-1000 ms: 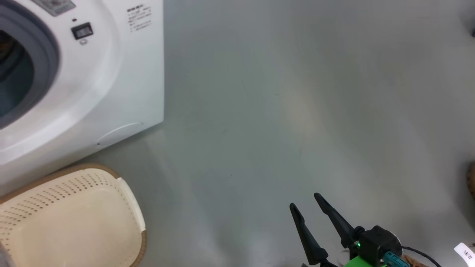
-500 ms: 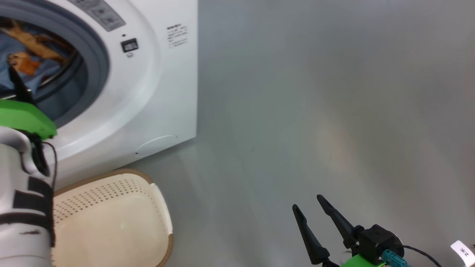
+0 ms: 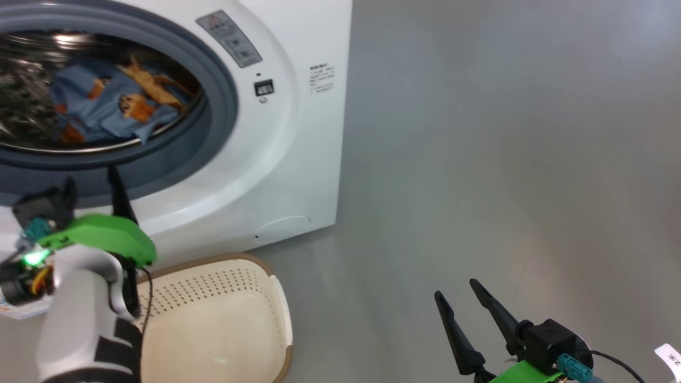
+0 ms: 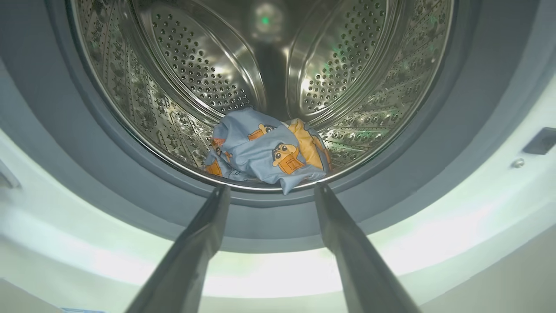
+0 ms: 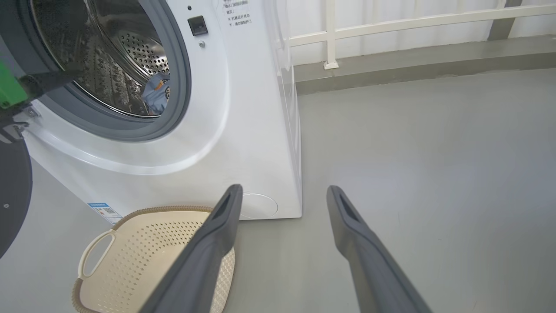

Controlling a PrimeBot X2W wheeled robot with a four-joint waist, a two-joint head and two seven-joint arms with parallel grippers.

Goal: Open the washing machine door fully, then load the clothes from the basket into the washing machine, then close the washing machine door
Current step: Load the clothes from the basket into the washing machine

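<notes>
On the left wrist view, the left end effector [image 4: 272, 188] has its two fingers spread apart with nothing between them, aimed at the mouth of the washing machine [image 3: 298, 159]. The clothes [image 4: 267, 150] sit at the centre of that frame. They are bunched on the bottom of the steel drum [image 4: 195, 65], right at its front lip, just above the gap between my fingertips and not touching them. The grey gasket [image 4: 108, 169] runs between the tips and the fabric.

In the head view I see this end effector at the lower left, below the round opening, with the blue fabric in the upper left inside the drum.

The right end effector [image 5: 284, 188] is also spread wide and grips nothing. It hangs over the grey floor [image 3: 479, 159] at the lower right of the head view, well apart from the clothes.

In the right wrist view the basket [image 5: 143, 256] stands at the lower left on the floor, close against the foot of the machine, its perforated side showing. At the far left edge is the dark curve of the washing machine door [image 5: 15, 191], swung clear of the opening.
</notes>
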